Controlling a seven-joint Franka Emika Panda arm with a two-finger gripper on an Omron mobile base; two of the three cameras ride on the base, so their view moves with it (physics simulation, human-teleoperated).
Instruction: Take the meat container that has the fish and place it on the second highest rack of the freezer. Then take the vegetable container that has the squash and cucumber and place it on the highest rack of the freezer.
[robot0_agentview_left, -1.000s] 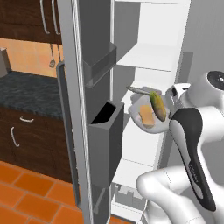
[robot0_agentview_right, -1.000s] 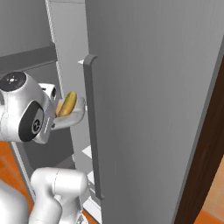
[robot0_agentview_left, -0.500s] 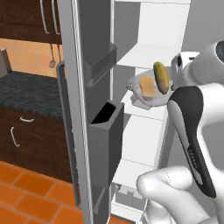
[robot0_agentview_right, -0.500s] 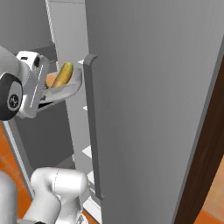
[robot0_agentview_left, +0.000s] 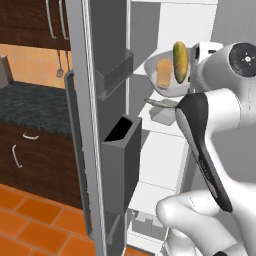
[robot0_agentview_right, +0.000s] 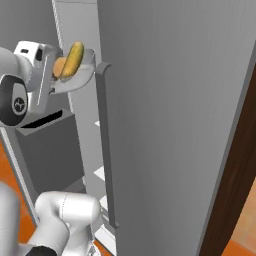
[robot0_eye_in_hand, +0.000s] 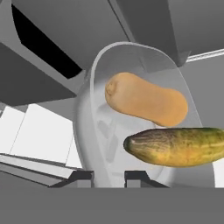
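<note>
A pale grey bowl (robot0_eye_in_hand: 100, 131) holds the squash (robot0_eye_in_hand: 146, 100), a stubby orange chunk, and the green-yellow cucumber (robot0_eye_in_hand: 179, 146). My gripper (robot0_eye_in_hand: 109, 177) is shut on the bowl's near rim. In the left base view the bowl (robot0_agentview_left: 167, 82) hangs high inside the open freezer (robot0_agentview_left: 160, 145), above the slim silver-grey fish (robot0_agentview_left: 161, 103), which lies in its tray (robot0_agentview_left: 164, 116) on a white shelf. From the right base view the bowl (robot0_agentview_right: 75, 77) is level with the top of the bar handle. Which rack it is level with I cannot tell.
The freezer door (robot0_agentview_left: 92, 125) stands open at the left, with two boxy bins (robot0_agentview_left: 120, 150) jutting toward the bowl. The other grey door with its long bar handle (robot0_agentview_right: 106, 150) is close on the right. A dark counter (robot0_agentview_left: 30, 107) and wood cupboards lie further left.
The arm has lifted the bowl with squash and cucumber from about mid-height to high up in the freezer opening. The fish tray on its shelf now shows below it.
</note>
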